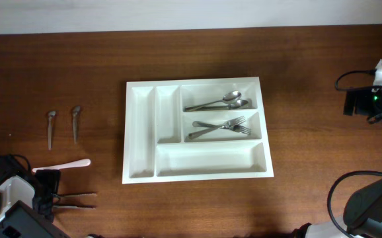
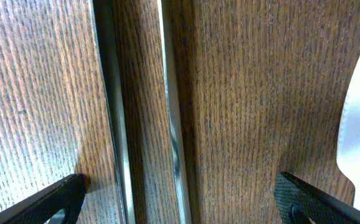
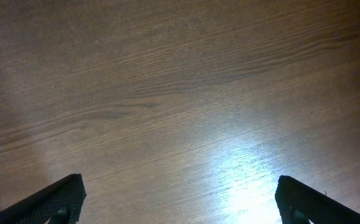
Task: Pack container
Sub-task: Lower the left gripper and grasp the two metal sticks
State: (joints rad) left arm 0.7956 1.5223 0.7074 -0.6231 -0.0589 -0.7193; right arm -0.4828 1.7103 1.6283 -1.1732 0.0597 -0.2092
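Straddling two thin metal utensils (image 2: 169, 93) lying side by side between its fingers (image 2: 49, 199), the left gripper (image 2: 180, 196), wide open and empty, risks pinching both at once.

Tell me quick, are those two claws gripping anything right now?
Left gripper: open, holding nothing.
Right gripper: open, holding nothing.
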